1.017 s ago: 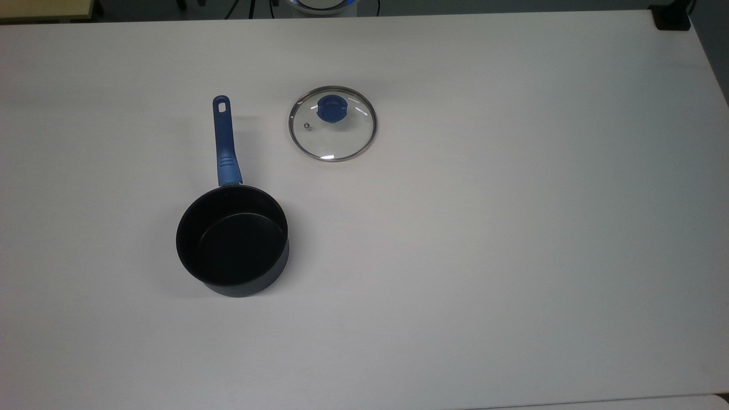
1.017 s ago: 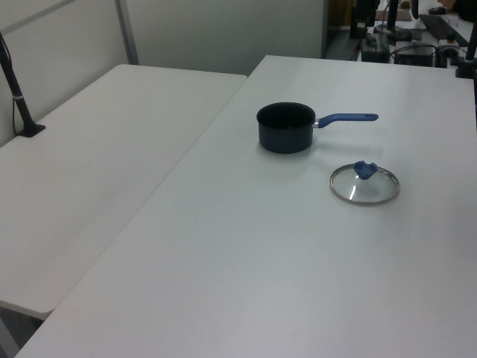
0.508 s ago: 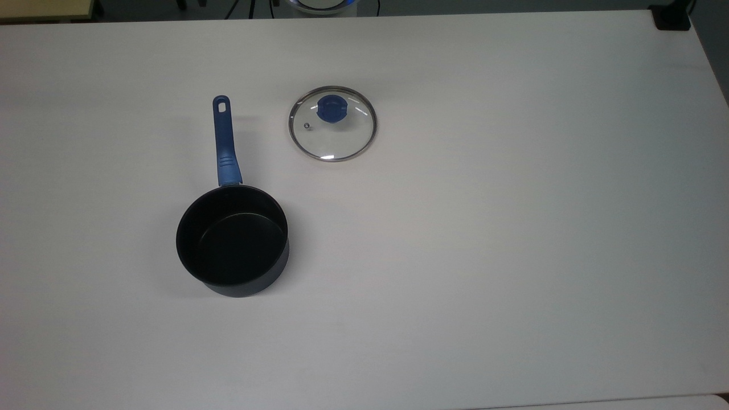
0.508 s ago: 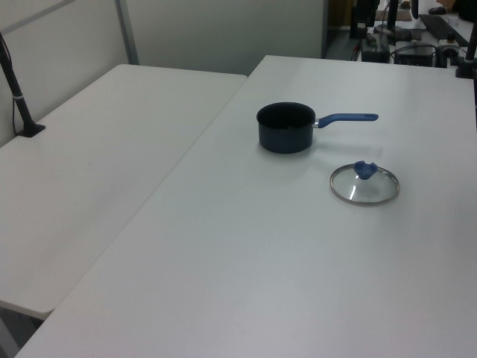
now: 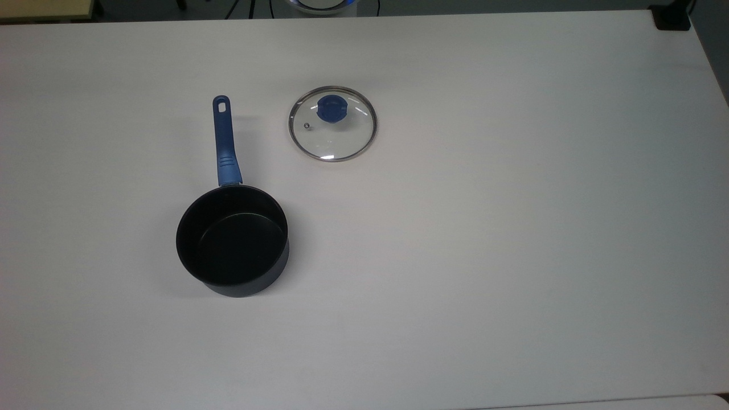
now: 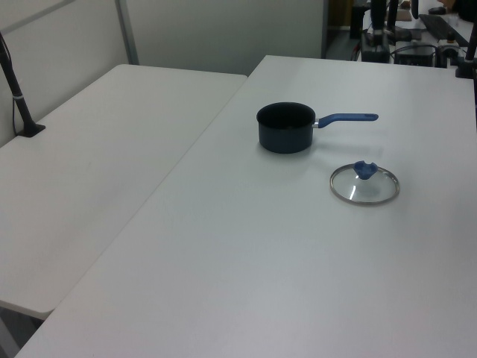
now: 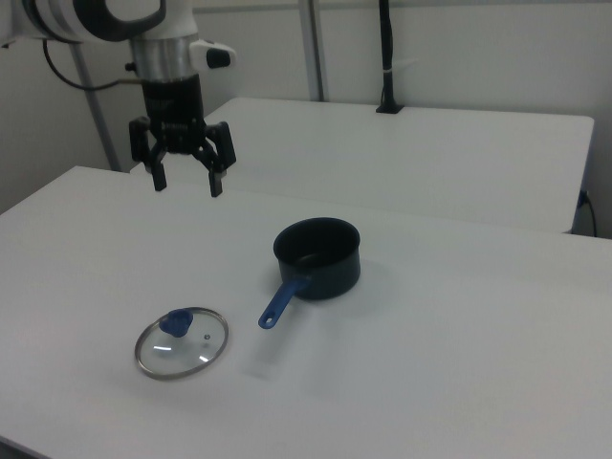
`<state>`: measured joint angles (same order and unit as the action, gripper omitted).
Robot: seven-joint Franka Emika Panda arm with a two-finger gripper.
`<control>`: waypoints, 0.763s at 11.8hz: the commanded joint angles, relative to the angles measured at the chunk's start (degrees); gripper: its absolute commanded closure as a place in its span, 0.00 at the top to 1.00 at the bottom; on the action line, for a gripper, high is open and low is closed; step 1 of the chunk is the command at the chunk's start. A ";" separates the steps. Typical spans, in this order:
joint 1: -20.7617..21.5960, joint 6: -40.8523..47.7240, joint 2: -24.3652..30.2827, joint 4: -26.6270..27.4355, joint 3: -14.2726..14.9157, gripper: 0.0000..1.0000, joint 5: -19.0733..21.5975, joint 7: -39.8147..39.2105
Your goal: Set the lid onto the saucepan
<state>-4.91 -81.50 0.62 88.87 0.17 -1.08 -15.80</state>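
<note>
The saucepan (image 5: 232,240) stands upright on the white table, black inside, with its blue handle (image 5: 224,141) pointing toward the top view's upper edge. It appears too in the left view (image 6: 286,126) and the right view (image 7: 318,256). The glass lid (image 5: 332,124) with its blue knob (image 5: 330,109) lies flat on the table, apart from the pan, to the handle's right in the top view; also lid (image 6: 364,183) and lid (image 7: 182,342). My gripper (image 7: 186,183) hangs open and empty high above the table in the right view, well above and behind the lid.
A second white table (image 6: 97,149) adjoins on the left view's left, with a black post (image 6: 19,97) clamped to it. Another black post (image 7: 386,57) stands at the back in the right view. A black clamp (image 5: 672,17) sits at the top view's upper right corner.
</note>
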 commanded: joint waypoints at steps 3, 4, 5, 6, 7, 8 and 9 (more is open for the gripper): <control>-1.32 -10.20 9.99 21.98 -2.99 1.00 -5.69 -5.66; -1.24 -13.47 11.75 27.35 -3.51 1.00 -5.43 -2.60; -1.07 -15.59 11.77 30.01 -3.86 1.00 -4.91 -0.05; -0.72 -18.92 10.99 31.78 -5.08 1.00 -4.81 1.72; -0.80 -22.78 10.20 33.63 -7.18 1.00 -3.86 5.04; -0.63 -27.35 9.32 35.99 -8.25 1.00 -3.59 9.34; -0.02 -32.18 7.66 38.02 -9.30 1.00 -3.58 12.43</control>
<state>-5.14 -104.45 8.93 121.13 -6.39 -5.40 -10.54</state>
